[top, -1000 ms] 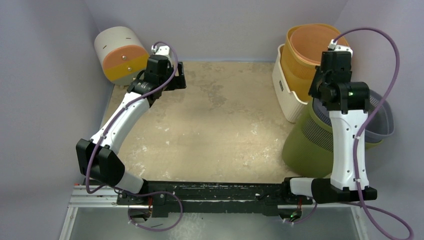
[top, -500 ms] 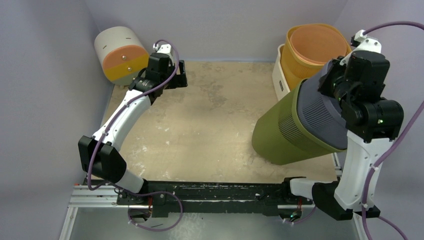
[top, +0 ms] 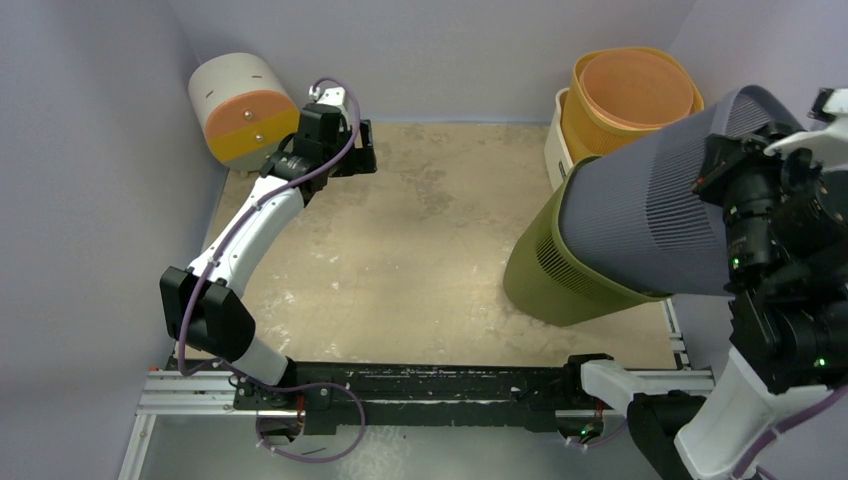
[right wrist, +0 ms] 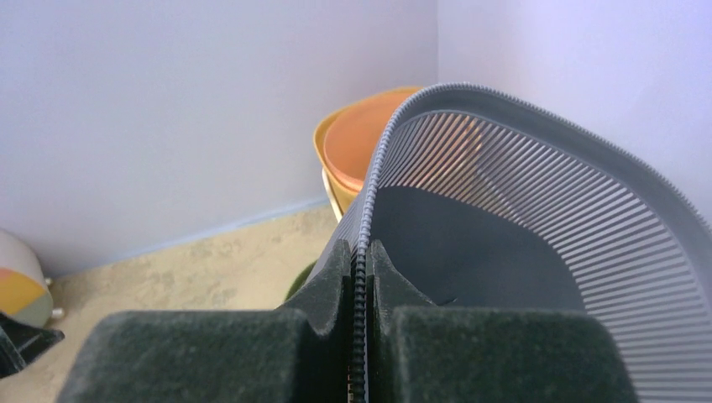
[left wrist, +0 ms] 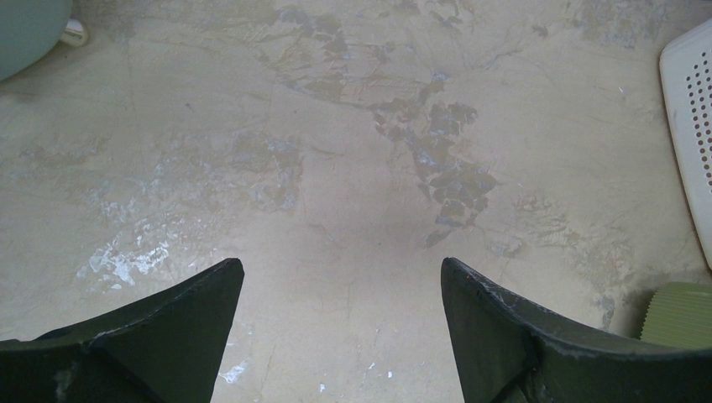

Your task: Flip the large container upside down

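Left of centre, left gripper point(left wrist: 337, 273) hovers idle over bare tabletop point(top: 430, 230), jaws wide apart. Right of centre, large container point(top: 640, 215) (grey ribbed basket nested in an olive-green one) leans steeply, mouth up toward the right. Right gripper point(right wrist: 359, 262) pinches its grey rim, jaws clamped. Progress: tipped, not inverted; the flip is left to do.

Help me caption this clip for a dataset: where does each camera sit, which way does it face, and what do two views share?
Top external: above and behind the bases, looking down at the table; left arm and right arm show.
Left wrist: looks down at the table; the left gripper, open, at the bottom.
Right wrist: faces the back wall; the right gripper clamps the grey container rim.
Shared: the orange bin shows in the top and right wrist views.
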Robot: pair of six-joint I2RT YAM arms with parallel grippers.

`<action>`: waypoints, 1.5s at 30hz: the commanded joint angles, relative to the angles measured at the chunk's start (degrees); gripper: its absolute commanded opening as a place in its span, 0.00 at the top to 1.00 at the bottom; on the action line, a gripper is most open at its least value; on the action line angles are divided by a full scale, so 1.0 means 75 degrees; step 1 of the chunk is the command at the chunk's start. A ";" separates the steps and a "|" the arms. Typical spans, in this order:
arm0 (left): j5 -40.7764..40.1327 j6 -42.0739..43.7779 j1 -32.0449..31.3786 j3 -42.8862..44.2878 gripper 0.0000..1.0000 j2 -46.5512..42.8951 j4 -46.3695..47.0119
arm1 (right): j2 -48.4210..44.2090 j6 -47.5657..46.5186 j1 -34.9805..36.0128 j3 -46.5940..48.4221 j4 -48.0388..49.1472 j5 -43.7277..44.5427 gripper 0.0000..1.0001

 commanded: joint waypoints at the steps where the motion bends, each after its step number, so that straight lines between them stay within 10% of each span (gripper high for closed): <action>1: 0.0142 -0.0107 0.0017 0.0355 0.15 0.0036 0.0189 | -0.0453 -0.0795 -0.0015 0.0009 0.3510 0.0344 1.00; 25: -0.1350 0.0144 0.0006 0.0599 0.15 -0.0885 0.0265 | 0.0540 0.0473 -0.0017 -0.1450 0.8966 -0.3160 1.00; 36: -0.2459 0.0100 0.0015 0.0292 0.15 -0.1695 0.0297 | 0.2444 0.2072 0.0427 -0.1748 0.9756 -0.5148 1.00; 45: -0.2938 0.0013 0.0019 0.0243 0.15 -0.2094 0.0219 | 0.4029 0.0507 0.2373 -0.1304 0.8649 -0.3929 1.00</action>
